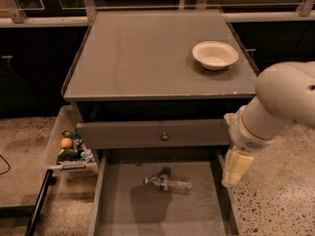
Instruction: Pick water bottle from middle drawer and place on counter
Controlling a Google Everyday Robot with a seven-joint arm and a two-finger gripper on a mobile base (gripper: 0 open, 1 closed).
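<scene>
Gripper [236,167] hangs by the right wall of the open middle drawer [162,218] — how wide it stands, I cannot tell. To its left, apart from it, the water bottle [168,183] lies on its side on the drawer bottom; the counter [147,58] sits above the gripper.

Lab-like workplace, terrazzo floor [275,205], grey cabinet [197,133], tool [236,168] beside open drawer [128,208]
</scene>
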